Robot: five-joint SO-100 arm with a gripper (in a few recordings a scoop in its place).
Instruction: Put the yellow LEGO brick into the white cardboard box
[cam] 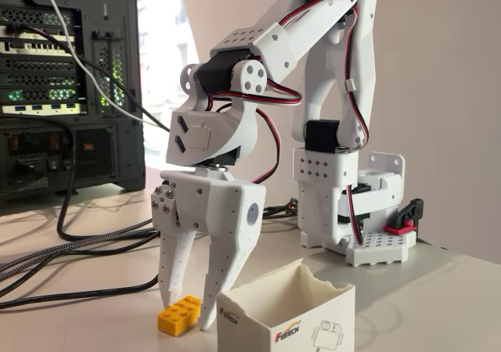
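Currently the pincer points straight down at the table, with its two white fingers spread to a moderate gap and nothing held between them. The fingertips reach almost to the table surface.

The yellow LEGO brick lies flat on the table, studs up, directly beneath the pincer. In the fixed view its body sits in the gap between the two fingers: one tip stands at its left rear, the other tip comes down just beside its right front. Whether either tip already touches the brick cannot be determined from this angle. The long axis of the brick runs diagonally, from lower left toward upper right in the picture, so it appears to lie roughly across the line joining the two fingers. On that reading, closing would clamp the brick by its long sides; the exact alignment cannot be confirmed.

The white cardboard box stands just beside the brick, to its right in the fixed view, with its ragged open top facing up. The right finger stands between the brick and the near wall of the box.

Judgement: the grasp is not yet made. The transfer that follows is short: lift, shift right over the rim, release. The close wall of the box is the main collision risk.
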